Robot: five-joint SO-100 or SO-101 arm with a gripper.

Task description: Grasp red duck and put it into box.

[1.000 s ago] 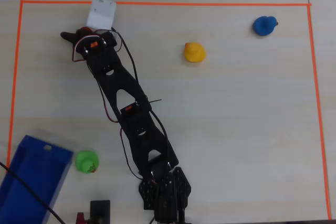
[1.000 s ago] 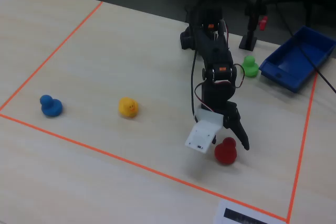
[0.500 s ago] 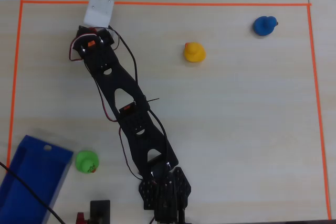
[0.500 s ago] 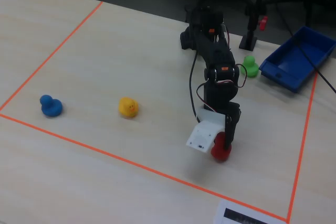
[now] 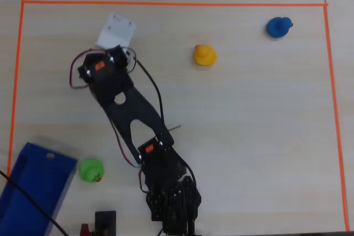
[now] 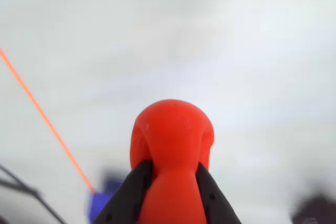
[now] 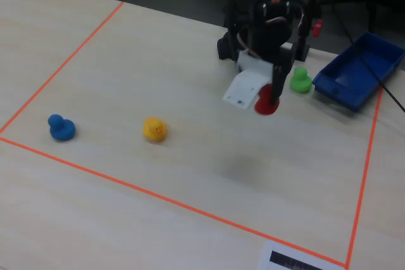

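Observation:
My gripper [image 6: 173,170] is shut on the red duck [image 6: 172,140], with a black finger [image 6: 131,195] pressed against each side of it. In the fixed view the gripper [image 7: 268,95] holds the red duck [image 7: 266,104] in the air above the table, left of the box [image 7: 329,83]. The box is a blue open tray at the lower left of the overhead view [image 5: 22,192]. In the overhead view the duck and the jaws are hidden under the black gripper body [image 5: 116,30]. A blurred blue shape [image 6: 101,203] shows low in the wrist view.
A green duck [image 5: 90,169] [image 7: 300,80] sits right beside the box. A yellow duck [image 5: 204,55] [image 7: 154,129] and a small blue duck [image 5: 278,27] [image 7: 61,127] stand farther off. Orange tape [image 5: 166,4] frames the work area. The arm's base [image 5: 171,203] stands at the lower edge.

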